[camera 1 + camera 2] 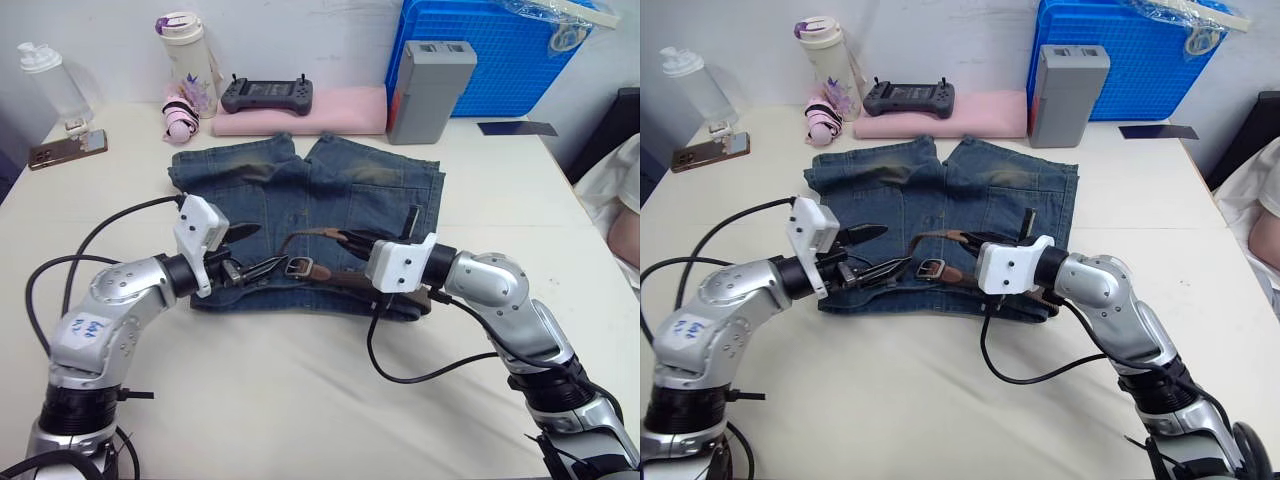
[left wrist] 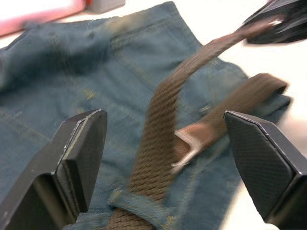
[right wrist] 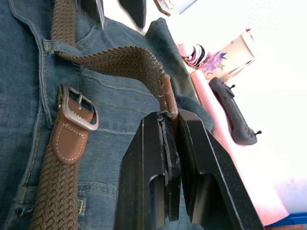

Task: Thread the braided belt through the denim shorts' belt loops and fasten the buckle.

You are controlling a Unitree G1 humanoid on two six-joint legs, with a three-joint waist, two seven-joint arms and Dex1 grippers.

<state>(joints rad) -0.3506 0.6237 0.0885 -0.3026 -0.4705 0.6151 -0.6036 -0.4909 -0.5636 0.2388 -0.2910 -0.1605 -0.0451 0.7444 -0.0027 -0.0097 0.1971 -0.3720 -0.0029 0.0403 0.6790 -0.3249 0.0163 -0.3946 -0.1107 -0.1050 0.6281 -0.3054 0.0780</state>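
One pair of denim shorts [image 1: 310, 200] is laid flat at the middle of the counter [image 1: 300, 400], its waistband toward the near edge. One braided belt [image 3: 57, 191] is run along that waistband, with its one buckle [image 1: 299, 266] lying on the denim. The belt's free end is pinched by the right gripper [image 3: 169, 125]. The left gripper [image 2: 165, 158] is held with fingers spread, straddling the belt.
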